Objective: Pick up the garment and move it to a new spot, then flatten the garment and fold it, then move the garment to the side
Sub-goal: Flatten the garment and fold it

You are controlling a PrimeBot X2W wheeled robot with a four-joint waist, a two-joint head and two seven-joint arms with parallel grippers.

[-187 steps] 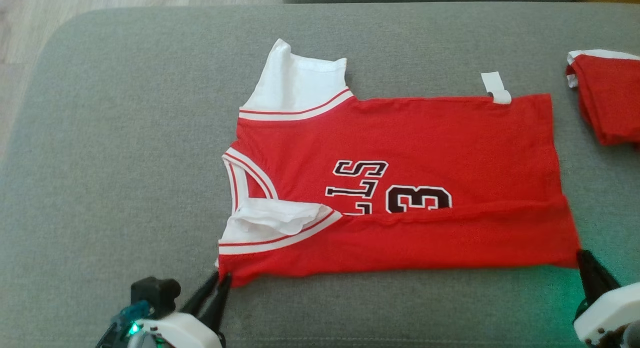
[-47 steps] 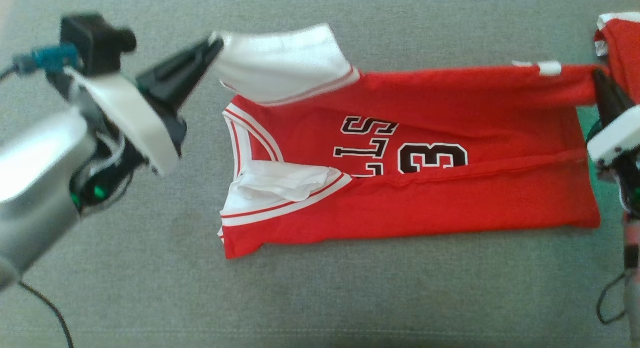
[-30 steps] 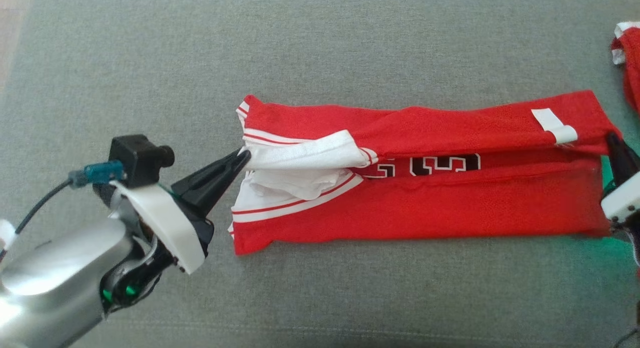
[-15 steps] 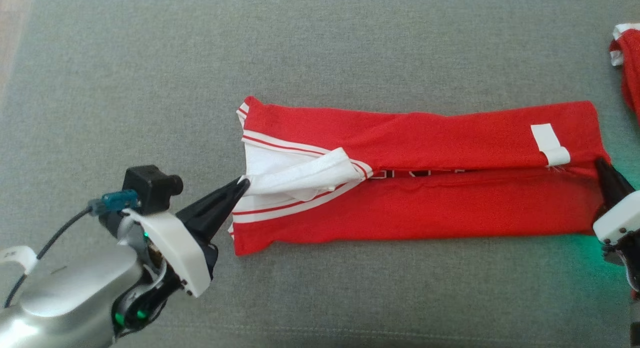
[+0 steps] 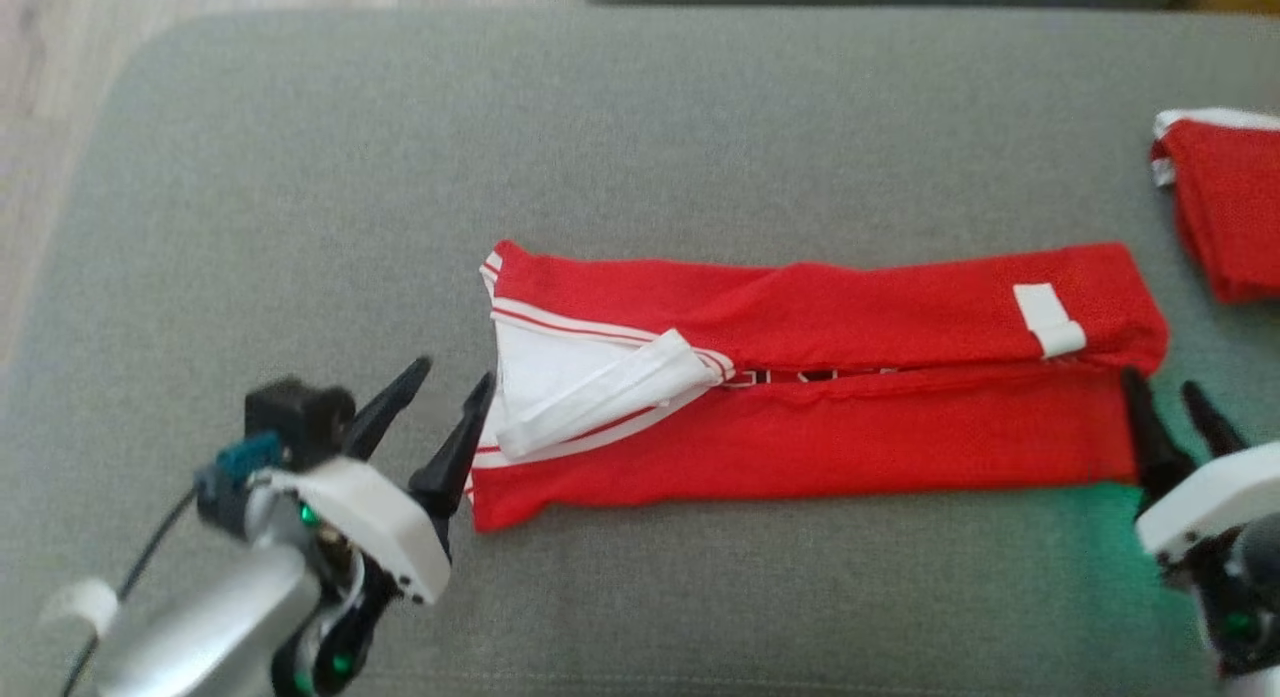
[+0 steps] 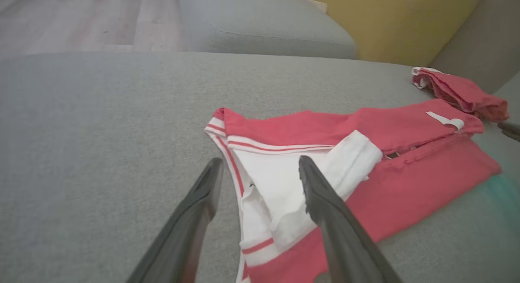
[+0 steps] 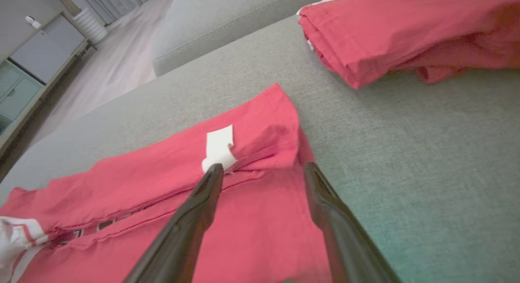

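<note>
**Item 1.** Red knit sports jersey with white sleeves and red-striped white trim (image 5: 850,447). It lies on the grey upholstered cushion (image 5: 700,127), doubled lengthwise into a long narrow band between the two pincers.

**Item 2.** Left pincer (image 5: 456,371). Its fingers are spread wide and hold nothing. The jersey's white-sleeve end sits just beside its tips.

**Item 3.** Right pincer (image 5: 1160,381). It is likewise spread wide and empty, with the jersey's hem corner just ahead of it.

**Item 4.** Small white sewn-in tag (image 5: 1048,319), just beyond the right pincer. No print on it can be read.

**Item 5.** Black-and-white chest lettering. Only a sliver peeks out of the slit between the two flaps, and it is illegible.

**Item 6.** Second red garment, folded (image 5: 1225,207), well beyond the right pincer (not this task's piece, by the look of it).

**Step in hand.** Folding: the lengthwise folds appear laid. The next move probably calls for a crosswise fold. Each pincer would close on an end corner through all layers, so that the loose white sleeve does not spill out as one end is carried over the other.
</note>
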